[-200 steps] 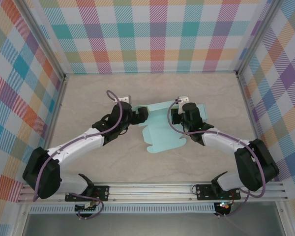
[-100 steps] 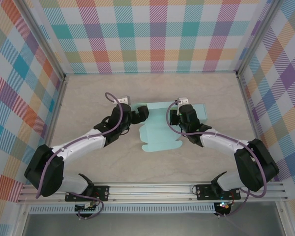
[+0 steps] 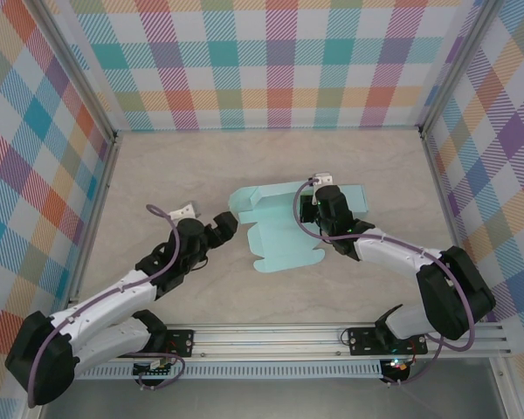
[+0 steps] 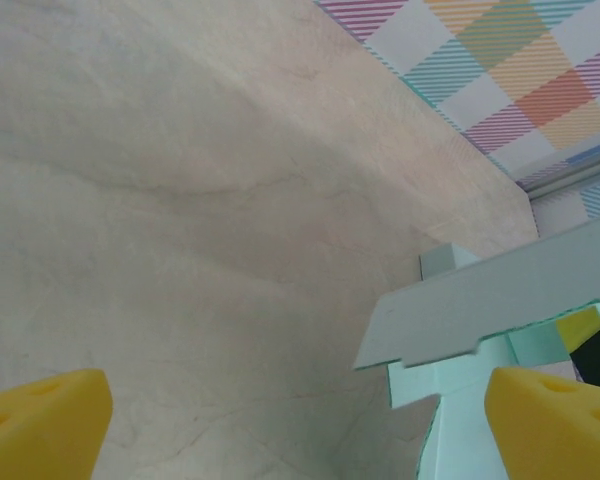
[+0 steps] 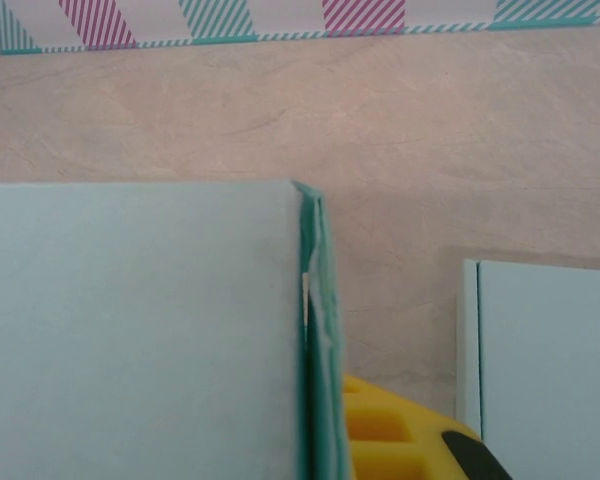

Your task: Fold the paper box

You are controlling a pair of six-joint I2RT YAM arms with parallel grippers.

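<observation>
Mid-frame, the right gripper [image 3: 309, 206] sat clamped on the paper box [image 3: 286, 244]. The left gripper [image 3: 220, 229], lower left, gaped wide beside it.

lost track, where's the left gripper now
In the top view the left gripper hangs open on the left side, just beside the paper box's left edge.

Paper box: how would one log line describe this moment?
paper box: partly folded, unfinished | left gripper: open, near the paper box, not touching | right gripper: shut on the paper box at an upright panel
</observation>
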